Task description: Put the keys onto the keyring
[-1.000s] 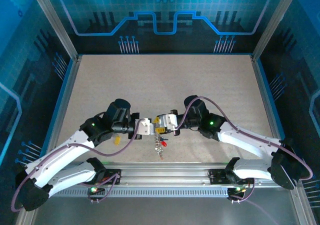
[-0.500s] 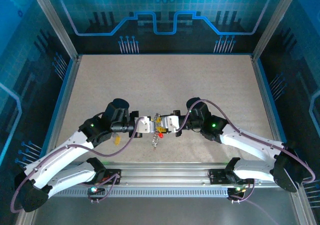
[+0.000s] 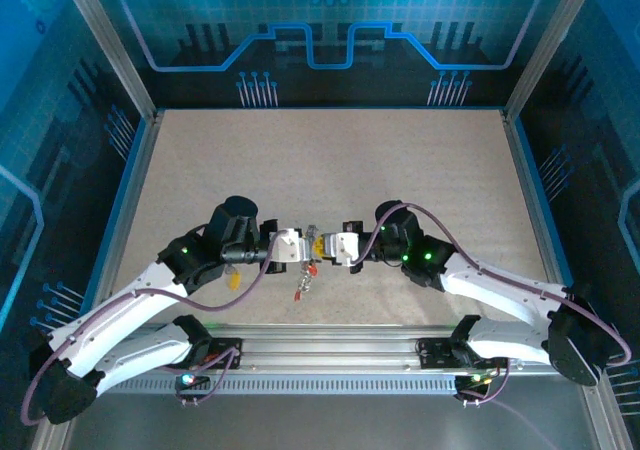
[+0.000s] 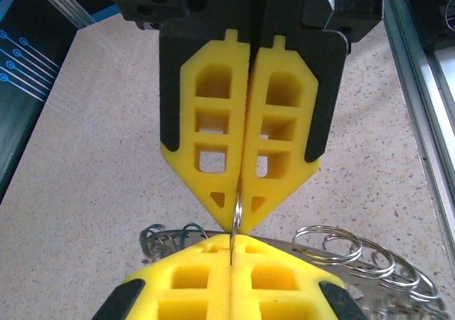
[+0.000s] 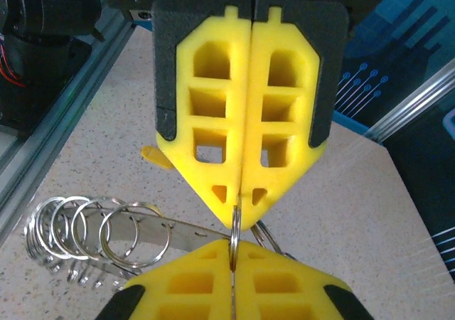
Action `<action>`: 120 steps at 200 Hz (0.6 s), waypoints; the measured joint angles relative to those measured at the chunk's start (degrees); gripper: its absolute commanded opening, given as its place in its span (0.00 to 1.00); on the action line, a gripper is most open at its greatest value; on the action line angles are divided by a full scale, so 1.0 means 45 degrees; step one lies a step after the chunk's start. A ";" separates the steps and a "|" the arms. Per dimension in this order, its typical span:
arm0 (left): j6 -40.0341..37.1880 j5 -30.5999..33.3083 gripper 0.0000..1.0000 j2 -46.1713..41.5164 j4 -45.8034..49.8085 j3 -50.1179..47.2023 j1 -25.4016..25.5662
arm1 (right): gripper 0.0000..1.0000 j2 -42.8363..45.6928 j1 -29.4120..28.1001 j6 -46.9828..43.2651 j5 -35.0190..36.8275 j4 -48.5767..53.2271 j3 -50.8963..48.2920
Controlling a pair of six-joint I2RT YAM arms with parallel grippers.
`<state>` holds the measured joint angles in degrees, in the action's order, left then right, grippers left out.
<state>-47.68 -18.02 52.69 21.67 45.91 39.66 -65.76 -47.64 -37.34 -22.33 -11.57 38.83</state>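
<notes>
Fingers on my left gripper are pressed flat together, and the thin keyring stands edge-on in their seam at the very tips. Opposite, at 6 o'clock in the left wrist view, the right gripper meets it nose to nose. Its yellow pads are likewise closed up with the same ring running into their seam, so both grippers pinch one ring from opposite sides.

From the top camera I see the two arms folded in from 7 and 5 o'clock, elbows out wide, forearms low over the table. The left wrist points to 3 o'clock and the right to 9 o'clock, and the tips meet a little toward 6 o'clock of the table's middle.

The keys dangle in a small bunch at about 7 o'clock of the pinch, one red head uppermost. I think they hang clear of the surface, though the overhead view is too small to be sure.

In the right wrist view a string of silver split rings loops off at 9 o'clock of the pinch, a flat metal strip running from it toward the tips
</notes>
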 measured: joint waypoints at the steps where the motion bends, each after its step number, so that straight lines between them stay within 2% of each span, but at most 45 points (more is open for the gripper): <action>1: 0.0010 0.0000 0.02 0.0000 -0.0005 0.0000 0.0000 | 0.01 0.0010 0.0000 0.0019 0.0010 -0.0019 -0.0005; 7: 0.0053 -0.0005 0.11 0.0000 -0.0049 0.0000 0.0000 | 0.00 0.0034 0.0000 0.0058 0.0029 -0.0049 -0.0029; 29: 0.0321 -0.0107 0.19 -0.0015 -0.0491 -0.0102 0.0000 | 0.00 0.0180 0.0000 0.0073 0.0194 -0.0131 -0.0083; 81: 0.0709 -0.0452 0.27 -0.0495 -0.1642 -0.0665 0.0000 | 0.00 0.0690 0.0189 0.0520 -0.0063 -0.0588 -0.0631; 120: 0.0719 -0.0801 0.27 -0.0996 -0.2127 -0.1035 0.0000 | 0.00 0.1141 0.0748 0.0797 -0.1069 -0.0704 -0.0801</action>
<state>-44.45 -21.63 48.21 12.10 41.25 39.66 -60.62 -44.27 -33.76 -27.14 -14.74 35.22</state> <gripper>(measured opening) 0.275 0.061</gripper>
